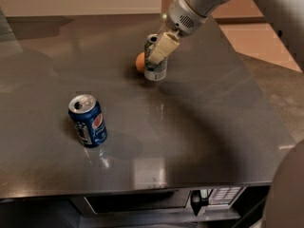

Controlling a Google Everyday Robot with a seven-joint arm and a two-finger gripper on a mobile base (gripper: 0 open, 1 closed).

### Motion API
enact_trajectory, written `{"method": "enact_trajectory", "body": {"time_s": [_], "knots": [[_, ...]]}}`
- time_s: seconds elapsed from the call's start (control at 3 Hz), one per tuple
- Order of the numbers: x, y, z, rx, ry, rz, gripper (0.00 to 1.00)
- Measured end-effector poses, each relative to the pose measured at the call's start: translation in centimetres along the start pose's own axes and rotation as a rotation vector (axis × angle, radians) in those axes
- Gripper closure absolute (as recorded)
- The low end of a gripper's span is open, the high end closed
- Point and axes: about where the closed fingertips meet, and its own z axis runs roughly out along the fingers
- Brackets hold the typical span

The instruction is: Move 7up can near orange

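A dark grey table with a dull shine fills most of the view, with a pale wall beyond its far edge and a tan floor off to the right. Below the table's near edge sits a dark appliance with a small control panel.

The arm reaches in from the upper right and slants down toward the far middle of the table. Its claw is pinching the 7up can. One pale finger lies slantwise across the can's front and upper part, and the other finger is hidden behind the can. The can stands upright, silver top up. Whether its base rests on the table or hangs just above it cannot be told.

The orange lies just beside the can on its left, partly hidden behind it. The two look to be touching or nearly so.

A dark blue Pepsi can stands upright nearer the front left of the table, well apart from the other two things.
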Motion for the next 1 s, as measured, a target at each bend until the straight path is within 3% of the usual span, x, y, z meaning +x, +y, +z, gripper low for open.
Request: {"method": "enact_trajectory", "body": {"time_s": [0.33,0.67,1.0], "knots": [[0.1,-1.7,1.7,0.006,0.012,0.018,1.0],[0.5,-2.5,2.8,0.002,0.026,0.033,0.83],[0.9,-3.0,3.4,-0.002,0.034,0.045,0.59]]}}
